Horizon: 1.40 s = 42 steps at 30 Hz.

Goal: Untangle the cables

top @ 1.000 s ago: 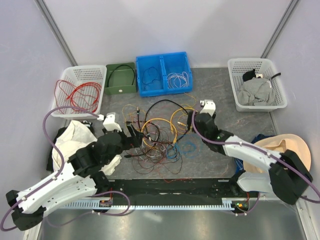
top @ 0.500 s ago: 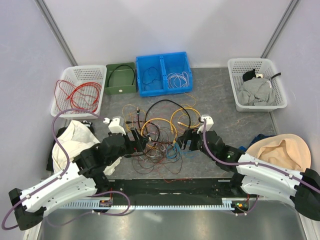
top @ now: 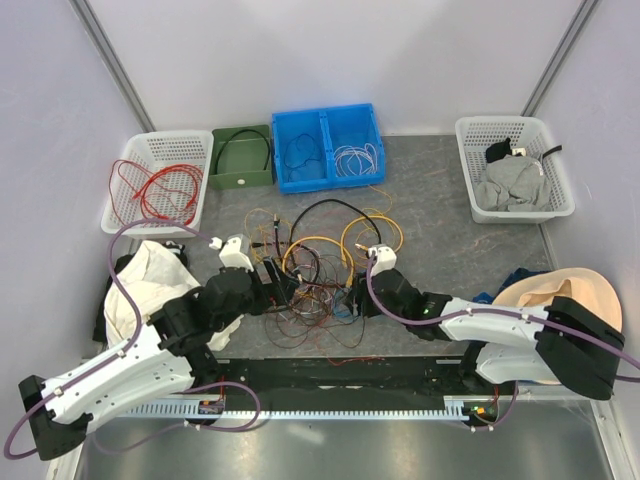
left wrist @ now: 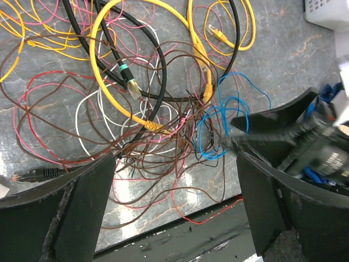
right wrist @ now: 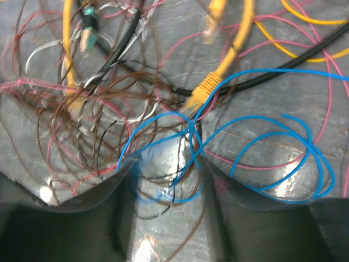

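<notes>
- Your left gripper (top: pixel 280 283) is spread as wide as it goes and holds nothing; it hangs high over the left edge of the cables (top: pixel 320 265)
- The cables lie in one knotted heap on the grey table (top: pixel 440 230), between your two arms, with yellow loops (left wrist: pixel 94 49) and a black cable (top: pixel 330 203) on the far side
- Your right gripper (right wrist: pixel 168 169) sits at the heap's right edge, jaws part-way apart with a clear gap; a blue strand (right wrist: pixel 272 70) and fine brown strands (right wrist: pixel 65 117) cross that gap, nothing clamped
</notes>
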Motion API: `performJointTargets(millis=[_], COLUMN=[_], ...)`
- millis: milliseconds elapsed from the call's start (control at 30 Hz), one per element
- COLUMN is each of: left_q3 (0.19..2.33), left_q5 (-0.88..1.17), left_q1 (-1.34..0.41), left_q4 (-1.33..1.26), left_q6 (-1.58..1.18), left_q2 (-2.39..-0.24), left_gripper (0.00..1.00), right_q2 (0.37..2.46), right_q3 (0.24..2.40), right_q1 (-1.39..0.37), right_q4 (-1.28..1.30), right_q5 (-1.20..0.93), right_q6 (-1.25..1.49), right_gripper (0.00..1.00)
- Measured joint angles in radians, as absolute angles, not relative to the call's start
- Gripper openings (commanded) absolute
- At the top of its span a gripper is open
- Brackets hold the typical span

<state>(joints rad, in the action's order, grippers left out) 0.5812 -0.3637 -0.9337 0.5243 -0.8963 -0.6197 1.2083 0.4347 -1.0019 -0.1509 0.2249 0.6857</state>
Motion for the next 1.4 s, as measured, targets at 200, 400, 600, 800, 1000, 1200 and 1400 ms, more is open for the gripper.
performJointTargets(millis=[200, 400, 600, 800, 1000, 1200, 1400], left_q3=[0.57, 0.556, 0.556, 0.556, 0.524, 0.505, 0.47], left_q5=[-0.364, -0.365, -0.365, -0.364, -0.363, -0.364, -0.365], left_q1=[-0.934, -0.934, -0.934, -0.934, -0.934, -0.934, -0.934], left_q4=[0.525, 0.529, 0.52, 0.464, 0.301, 0.257, 0.168], left_q6=[-0.901, -0.902, -0.9, -0.877, -0.827, -0.817, -0.768], left_q2=[-0.595, -0.559, -0.556, -0.527, -0.464, -0.414, -0.372], left_gripper=[1.0, 0.99, 0.99, 1.0, 0.99, 1.0, 1.0], right_q2=[1.204, 0.957, 0.877, 0.959, 1.087, 1.233, 1.333], right_q3=[0.435, 0.555, 0.97, 1.347, 1.58, 1.652, 1.76], right_q1=[-1.029, -1.132, -1.182, -1.182, -1.182, -1.164, -1.145], right_q4=[-0.192, -0.086, 0.053, 0.182, 0.253, 0.287, 0.346], right_q5=[0.334, 0.458, 0.514, 0.536, 0.556, 0.622, 0.576], right_q6=[0.66, 0.575, 0.428, 0.282, 0.188, 0.12, 0.115], right_gripper=[0.0, 0.0, 0.0, 0.0, 0.0, 0.0, 0.0])
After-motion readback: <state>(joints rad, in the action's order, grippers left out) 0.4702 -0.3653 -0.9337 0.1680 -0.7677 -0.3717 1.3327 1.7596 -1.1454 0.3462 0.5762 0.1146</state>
